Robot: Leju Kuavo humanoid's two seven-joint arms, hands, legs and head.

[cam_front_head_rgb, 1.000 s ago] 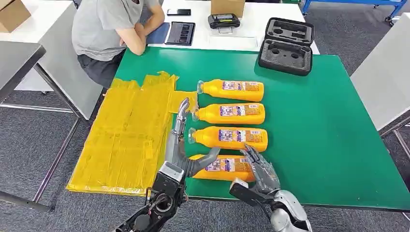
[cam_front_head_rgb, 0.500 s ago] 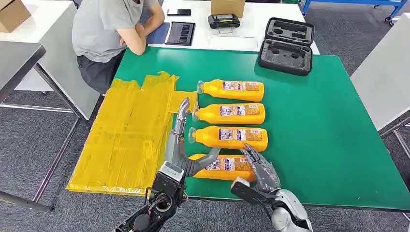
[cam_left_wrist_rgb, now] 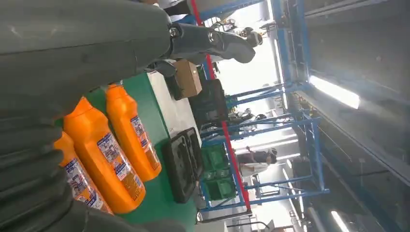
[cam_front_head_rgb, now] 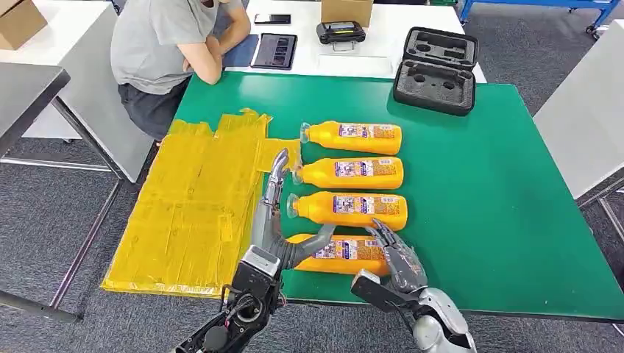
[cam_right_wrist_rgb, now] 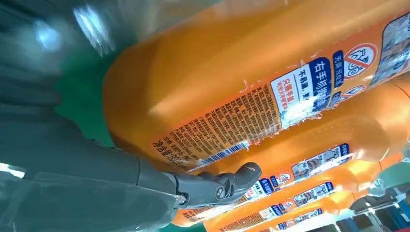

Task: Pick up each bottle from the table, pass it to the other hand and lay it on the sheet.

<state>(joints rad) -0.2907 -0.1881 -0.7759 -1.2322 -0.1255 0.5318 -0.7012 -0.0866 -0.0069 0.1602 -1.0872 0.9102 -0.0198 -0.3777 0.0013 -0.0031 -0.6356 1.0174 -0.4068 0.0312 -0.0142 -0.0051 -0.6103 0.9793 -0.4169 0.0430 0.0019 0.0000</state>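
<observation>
Four orange bottles lie side by side on the green table [cam_front_head_rgb: 500,191], caps toward the yellow sheet [cam_front_head_rgb: 191,206]. The nearest bottle [cam_front_head_rgb: 340,254] lies by the table's front edge. My right hand [cam_front_head_rgb: 397,261] hovers at its base end with fingers spread over it. In the right wrist view that bottle [cam_right_wrist_rgb: 232,72] is very close, and the thumb [cam_right_wrist_rgb: 217,186] stands off from it. My left hand [cam_front_head_rgb: 274,220] reaches along the sheet's edge with straight fingers, its thumb lying at the nearest bottle's neck end. The left wrist view shows the three farther bottles [cam_left_wrist_rgb: 104,159].
A black foam case [cam_front_head_rgb: 435,70] sits at the table's far right corner. A seated person [cam_front_head_rgb: 173,44] leans on the far left corner beside a tablet [cam_front_head_rgb: 274,50]. A grey table [cam_front_head_rgb: 589,110] stands to the left.
</observation>
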